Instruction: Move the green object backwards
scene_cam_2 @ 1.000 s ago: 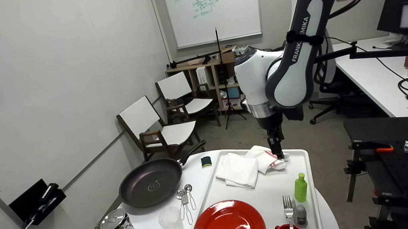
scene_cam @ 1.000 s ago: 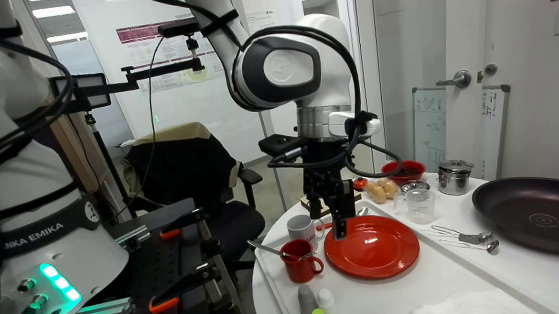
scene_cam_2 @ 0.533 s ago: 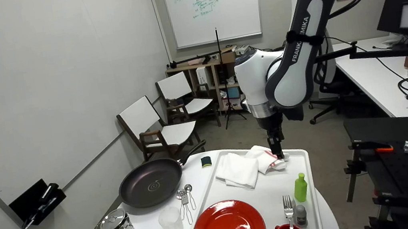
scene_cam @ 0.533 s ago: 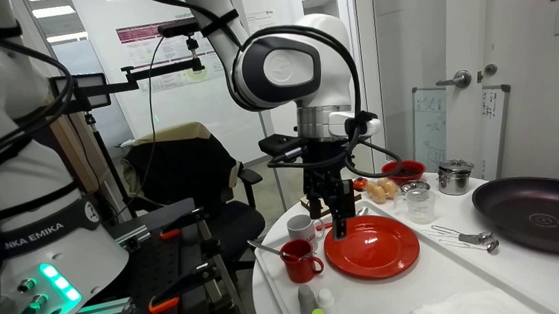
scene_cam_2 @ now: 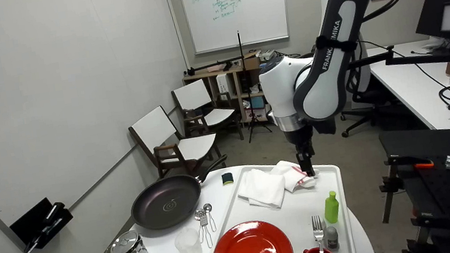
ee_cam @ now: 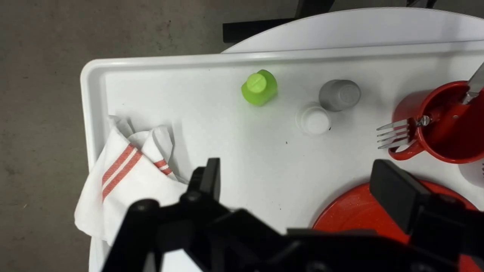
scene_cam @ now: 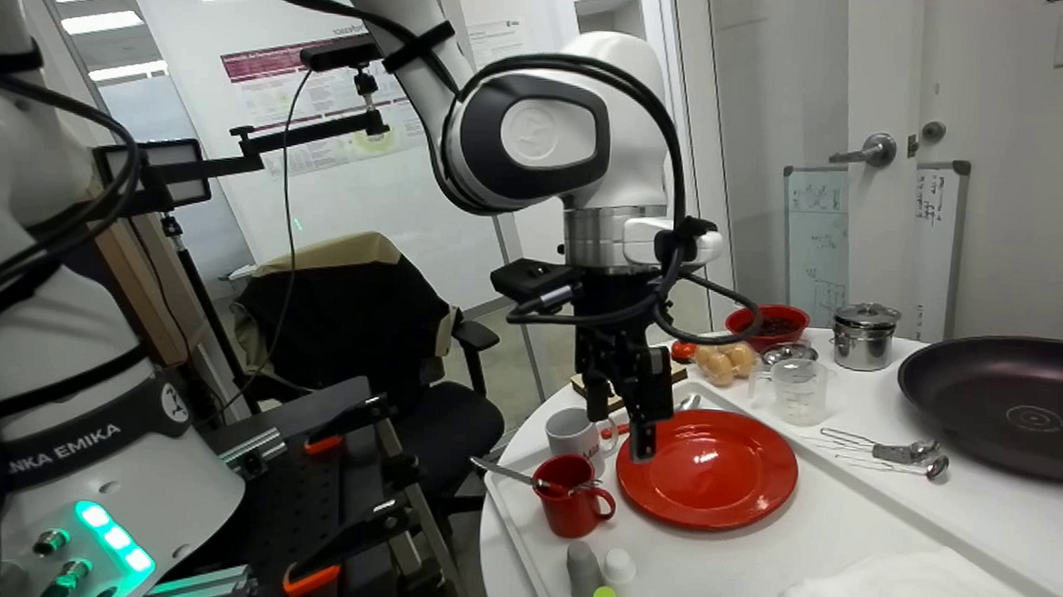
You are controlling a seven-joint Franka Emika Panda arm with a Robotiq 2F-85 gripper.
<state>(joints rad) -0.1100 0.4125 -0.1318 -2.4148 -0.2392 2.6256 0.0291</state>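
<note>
Evidently, the table [scene_cam_2: 361,240] bears a rimmed tray [scene_cam_2: 298,216] so nothing slides off. Above hangs the gripper [ee_cam: 297,181], spread and empty, presumably to straddle the green bottle [scene_cam_2: 331,208], upright beside the tray's right edge in an exterior view.

claw [scene_cam: 619,435] | slightly lower vs. a sec ago | both ext. views | arm [scene_cam: 540,133] dipped w/ it

The bent arm [scene_cam: 531,139] points its widely parted fingers [ee_cam: 397,196] downward.
</note>
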